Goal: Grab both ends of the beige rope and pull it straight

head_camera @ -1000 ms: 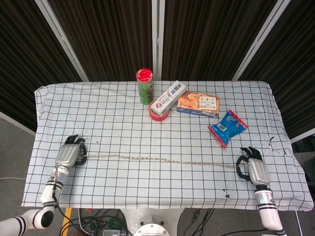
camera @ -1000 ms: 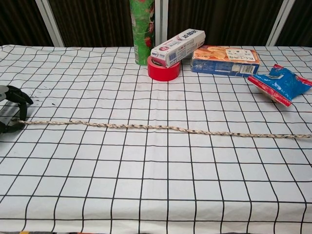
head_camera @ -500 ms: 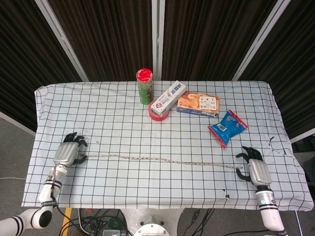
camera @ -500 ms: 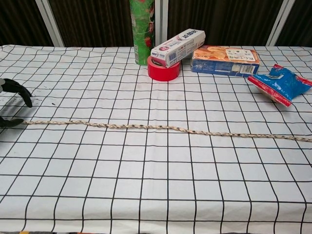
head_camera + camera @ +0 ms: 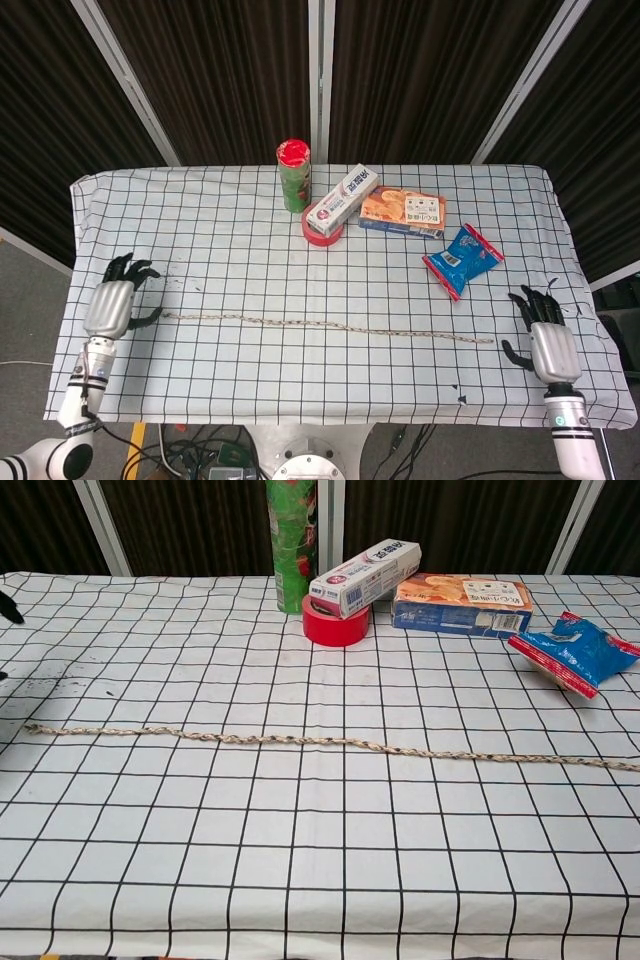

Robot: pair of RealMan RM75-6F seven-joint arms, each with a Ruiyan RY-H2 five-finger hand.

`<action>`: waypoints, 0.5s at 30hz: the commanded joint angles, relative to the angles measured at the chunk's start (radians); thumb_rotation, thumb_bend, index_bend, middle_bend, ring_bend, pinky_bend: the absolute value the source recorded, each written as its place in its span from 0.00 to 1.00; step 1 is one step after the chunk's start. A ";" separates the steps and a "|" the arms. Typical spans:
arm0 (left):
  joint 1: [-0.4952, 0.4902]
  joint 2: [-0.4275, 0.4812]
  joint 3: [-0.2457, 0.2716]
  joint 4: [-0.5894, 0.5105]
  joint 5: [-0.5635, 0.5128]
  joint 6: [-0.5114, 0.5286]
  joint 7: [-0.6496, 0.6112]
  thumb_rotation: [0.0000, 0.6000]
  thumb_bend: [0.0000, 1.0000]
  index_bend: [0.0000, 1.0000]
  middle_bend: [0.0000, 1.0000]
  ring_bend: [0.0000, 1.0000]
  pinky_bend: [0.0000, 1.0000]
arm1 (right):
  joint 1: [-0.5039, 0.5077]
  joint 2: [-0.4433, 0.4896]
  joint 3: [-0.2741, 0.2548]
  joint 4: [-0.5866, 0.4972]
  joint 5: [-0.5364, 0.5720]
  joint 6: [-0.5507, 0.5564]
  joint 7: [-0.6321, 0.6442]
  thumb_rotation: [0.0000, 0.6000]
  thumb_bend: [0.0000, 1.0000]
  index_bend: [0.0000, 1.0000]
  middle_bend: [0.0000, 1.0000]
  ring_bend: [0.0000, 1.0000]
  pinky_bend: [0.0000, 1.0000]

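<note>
The thin beige braided rope [image 5: 325,327] lies stretched almost straight across the near part of the worktop [image 5: 240,250], which is covered with a white cloth with a black grid. Neither hand touches it. The left hand [image 5: 108,302] sits just beyond the rope's left end, its dark fingers [image 5: 124,266] spread apart and holding nothing. The right hand [image 5: 548,344] rests near the rope's right end, fingers likewise splayed and released. Further back stand a green cylindrical can with a red lid [image 5: 293,176], a red tape roll [image 5: 336,625] with a white carton [image 5: 341,200] lying on it, an orange snack box [image 5: 402,212] and a blue snack bag [image 5: 462,259].
</note>
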 commanded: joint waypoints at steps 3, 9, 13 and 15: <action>0.145 0.030 0.068 0.016 0.148 0.244 -0.036 1.00 0.12 0.15 0.12 0.00 0.06 | -0.048 0.032 -0.015 0.053 -0.049 0.096 -0.028 1.00 0.20 0.00 0.00 0.00 0.00; 0.242 0.045 0.158 0.102 0.194 0.305 -0.037 1.00 0.09 0.09 0.05 0.00 0.06 | -0.079 0.028 -0.055 0.147 -0.054 0.081 0.013 1.00 0.19 0.00 0.00 0.00 0.00; 0.268 0.054 0.191 0.132 0.216 0.300 -0.038 0.98 0.09 0.09 0.04 0.00 0.05 | -0.100 0.013 -0.067 0.182 -0.054 0.085 0.026 1.00 0.19 0.00 0.00 0.00 0.00; 0.272 0.058 0.202 0.136 0.232 0.291 -0.045 0.95 0.10 0.09 0.04 0.00 0.05 | -0.106 0.004 -0.069 0.199 -0.058 0.092 0.027 1.00 0.19 0.00 0.00 0.00 0.00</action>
